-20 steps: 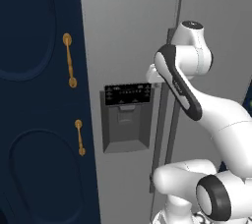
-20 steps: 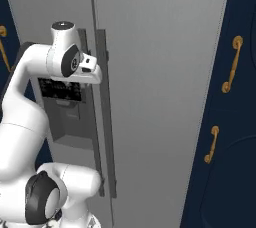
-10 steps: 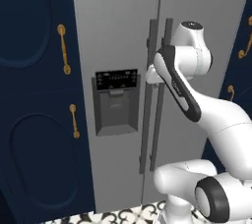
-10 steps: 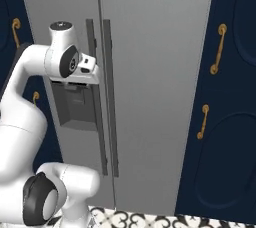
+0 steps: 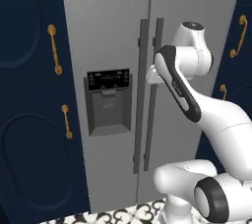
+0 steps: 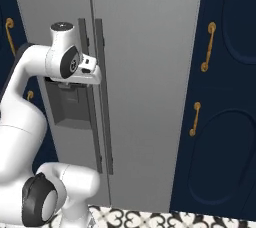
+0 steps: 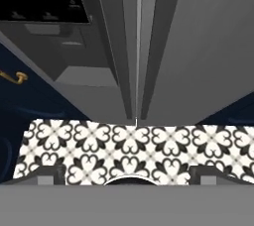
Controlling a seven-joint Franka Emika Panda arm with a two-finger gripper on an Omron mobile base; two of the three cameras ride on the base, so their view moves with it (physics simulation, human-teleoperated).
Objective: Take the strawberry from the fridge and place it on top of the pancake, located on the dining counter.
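Hand view showed the tall light-grey fridge (image 7: 198,46) shut, contents hidden; end effector (image 6: 92,72) faced its doors, opening impossible to tell.

Tall navy cabinet panels with raised oval mouldings (image 5: 29,169) stand at the left in the left base view, and a matching navy cabinet run (image 6: 225,122) stands at the right in the right base view. Slim gold bar handles (image 5: 54,56) are mounted vertically on the panels; two more (image 6: 207,47) show in the right base view. Floor: white tiles with a black floral pattern (image 7: 134,150). Lighting is even, with no strong shadows.
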